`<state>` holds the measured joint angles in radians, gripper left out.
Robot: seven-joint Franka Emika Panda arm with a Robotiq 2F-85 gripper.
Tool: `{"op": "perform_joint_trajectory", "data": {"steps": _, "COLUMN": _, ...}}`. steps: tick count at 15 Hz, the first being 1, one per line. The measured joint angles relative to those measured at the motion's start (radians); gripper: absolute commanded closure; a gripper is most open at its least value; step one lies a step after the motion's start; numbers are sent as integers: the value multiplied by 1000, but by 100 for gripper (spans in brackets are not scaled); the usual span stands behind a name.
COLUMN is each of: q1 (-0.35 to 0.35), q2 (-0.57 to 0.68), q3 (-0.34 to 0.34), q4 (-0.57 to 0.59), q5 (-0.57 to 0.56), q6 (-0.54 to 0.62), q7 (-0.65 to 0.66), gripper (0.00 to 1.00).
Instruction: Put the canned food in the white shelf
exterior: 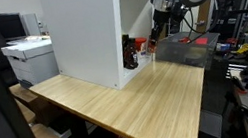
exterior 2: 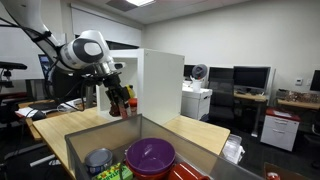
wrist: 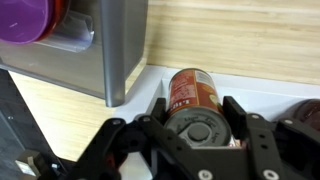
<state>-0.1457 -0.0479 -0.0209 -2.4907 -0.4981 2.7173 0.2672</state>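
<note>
Right, the big white shelf (exterior: 83, 35) dominates here, a plain box with its open face turned toward the pincer (wrist: 196, 110), which sits at the mouth of that opening, low down by the bottom panel. Under the pincer and spreading away from it lies the pale wooden table (exterior: 140, 102), and the shelf stands on it. Above the pincer the white arm (exterior 2: 85, 48) bends over and comes down, its elbow high in both exterior views. Just beside the pincer, on the side away from the shelf, there's a grey bin (exterior: 184, 54) – its metal corner shows close ahead in the wrist view. A white box (exterior: 31, 59) sits well beyond the shelf, on the far side from the pincer. Inside the bin, a purple bowl (exterior 2: 150, 155), bright and easy to spot. Now the pincer itself – its dark fingers (wrist: 250, 130) stand on either side of the can (wrist: 190, 92) and sit tight against it, so it is pinching the can. The can, with a red label and a silver lid, is over the shelf's white bottom panel near the front edge; I can't tell whether its base is touching the panel.
</note>
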Motion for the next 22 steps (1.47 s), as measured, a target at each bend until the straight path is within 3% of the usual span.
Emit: {"op": "perform_joint_trajectory", "data": {"steps": 22, "q1": 110, "q2": 193, "q3": -83, "q4": 163, "q5": 0, "q6": 2, "q7": 38, "gripper": 66}}
